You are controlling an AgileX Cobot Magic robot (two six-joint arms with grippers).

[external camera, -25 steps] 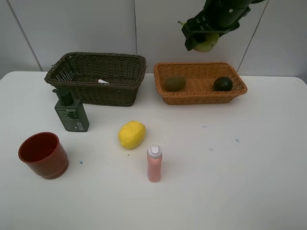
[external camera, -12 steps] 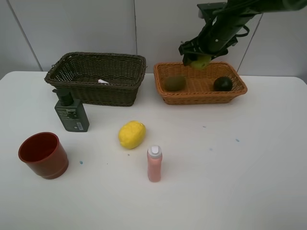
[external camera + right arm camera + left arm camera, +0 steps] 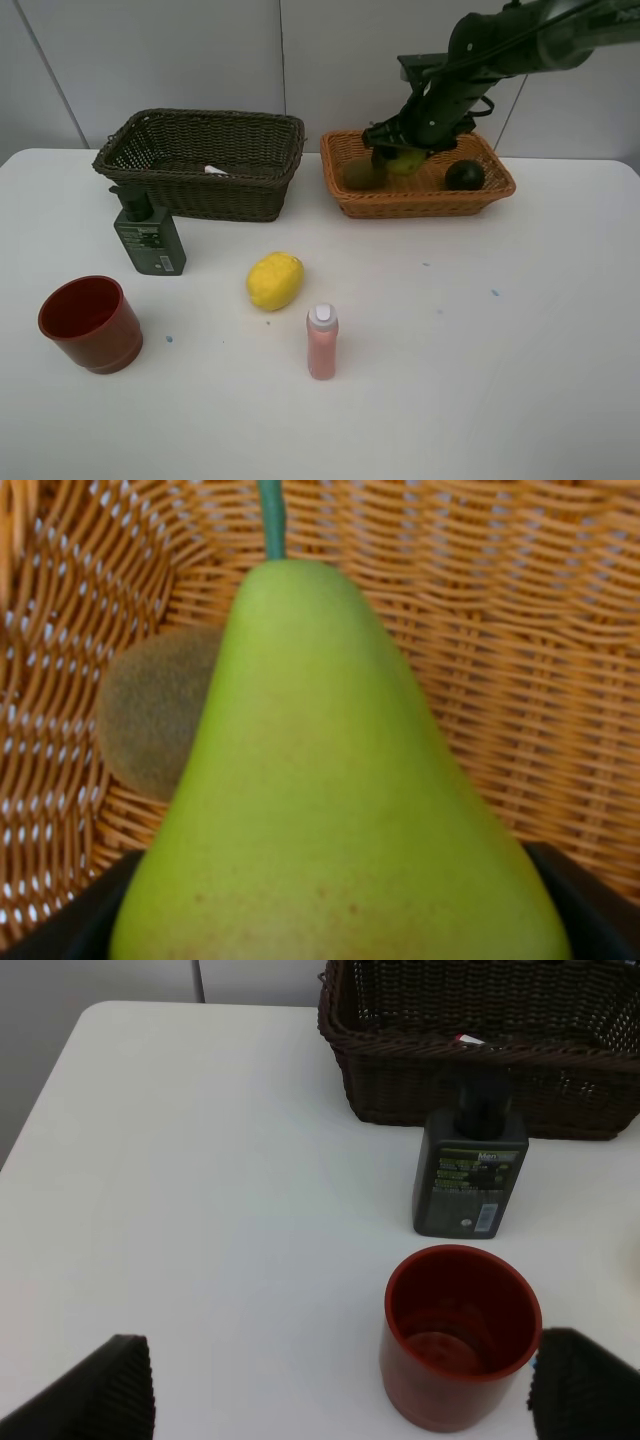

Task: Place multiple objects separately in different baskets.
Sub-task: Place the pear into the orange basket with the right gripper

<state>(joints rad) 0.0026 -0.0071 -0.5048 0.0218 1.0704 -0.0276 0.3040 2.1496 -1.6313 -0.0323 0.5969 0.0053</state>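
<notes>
**Tabletop (image 3: 520, 380), white. Contents as found.**

1. Dark brown basket (image 3: 200, 190): far left, deep woven walls. Holds the white marker (image 3: 215, 170), lying against the near wall.
2. Light orange basket (image 3: 420, 205): far right, shallower, just beside the dark one but apart from it.
 - Brown kiwi (image 3: 356, 176): left end of the basket, partly hidden behind the arm.
 - Dark green round fruit (image 3: 464, 175): right end.
 - Green pear (image 3: 408, 161): between the two, just beside the kiwi, low inside the rim. Whether it touches the basket floor cannot be told.
3. Right gripper (image 3: 400, 150): reaches down into the orange basket. Jaws clenched on the broad end of the pear; in the right wrist view the stem points away from the camera over the weave.
4. Dark green pump bottle (image 3: 148, 238): upright, just in front of the dark basket's left end.
5. Red cup (image 3: 92, 323): upright, mouth up, near left, apart from the pump bottle.
6. Yellow lemon (image 3: 275, 281): middle of the tabletop, in front of the gap between the baskets.
7. Pink white-capped bottle (image 3: 322, 342): upright, near the lemon, on its near right.
8. Left gripper (image 3: 340, 1370): seen in its wrist view only. Jaws released and spread wide, grasping nothing, above the tabletop on the near side of the red cup.
</notes>
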